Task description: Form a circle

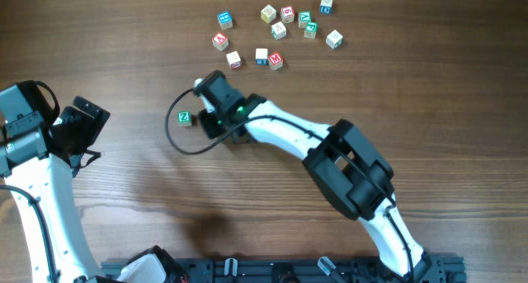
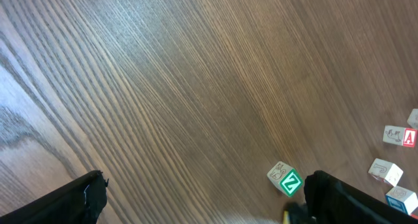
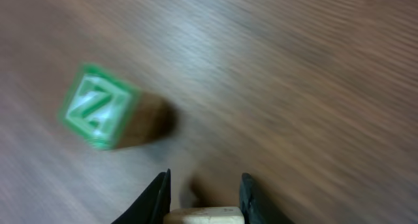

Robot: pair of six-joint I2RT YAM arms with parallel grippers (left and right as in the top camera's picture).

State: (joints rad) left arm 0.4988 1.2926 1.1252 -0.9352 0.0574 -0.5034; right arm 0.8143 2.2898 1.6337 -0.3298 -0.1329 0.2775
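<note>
One pale block [image 3: 202, 215] is sitting clamped in the right gripper's [image 3: 204, 185] jaws beside the green Z block [image 1: 185, 117] on the counter [image 1: 124, 52], likely seeding the circle (other blocks [image 1: 279, 30] clustered well apart), left gripper [image 2: 206, 196] jaws gaping idle.

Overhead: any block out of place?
Yes: the green Z block lies alone, well apart from the other blocks clustered at the top of the view. Those form a loose scatter, no circle yet.

Overhead straight down, both wrist views low, sharing green Z block [image 1: 185, 117]
</note>
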